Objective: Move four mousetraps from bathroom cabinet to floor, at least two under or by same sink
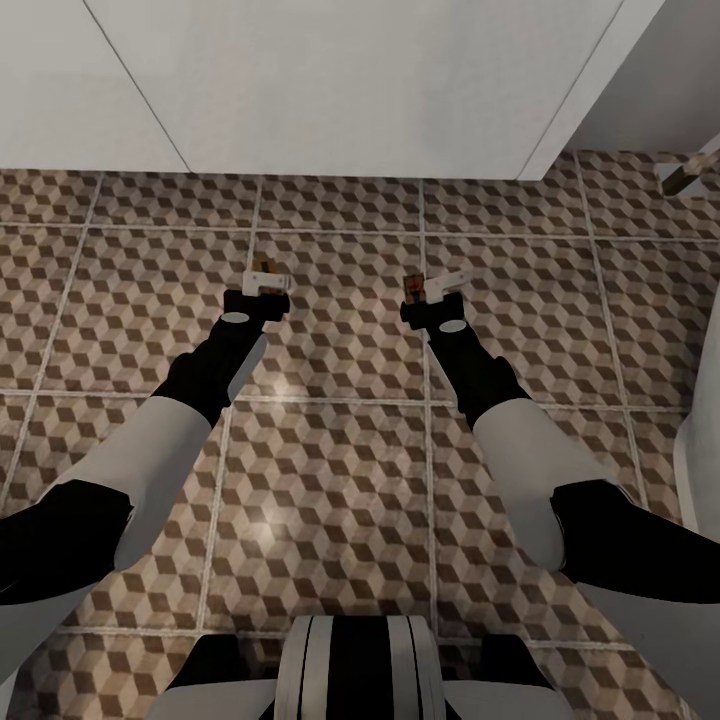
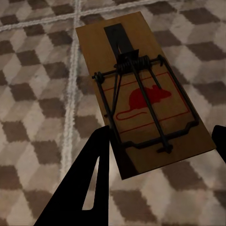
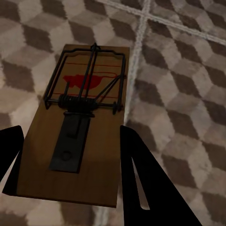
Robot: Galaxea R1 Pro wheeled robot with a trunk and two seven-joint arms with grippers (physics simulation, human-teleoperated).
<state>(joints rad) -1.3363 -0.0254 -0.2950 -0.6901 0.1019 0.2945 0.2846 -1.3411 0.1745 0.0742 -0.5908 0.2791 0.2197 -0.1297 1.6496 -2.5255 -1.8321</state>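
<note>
Each gripper holds one mousetrap over the cube-patterned bathroom floor (image 1: 340, 330). My left gripper (image 1: 262, 292) (image 2: 161, 136) is shut on a brown wooden mousetrap (image 1: 264, 266) (image 2: 141, 89) that has a red mouse print and a dark wire bar. Its black fingers (image 2: 89, 183) press the trap's long edges. My right gripper (image 1: 432, 296) (image 3: 70, 136) is shut on a second mousetrap (image 1: 411, 285) (image 3: 80, 127) the same way. Both traps lie flat and low, but I cannot tell whether they touch the tiles. A white boxy block that looks like the sink (image 1: 350, 90) stands just beyond both grippers.
A curved white edge (image 1: 700, 430), perhaps the tub, runs along the right side. A small pale object (image 1: 690, 172) sits at the far right on the tiles. Patterned floor stretches between my arms and back to my base (image 1: 350, 670).
</note>
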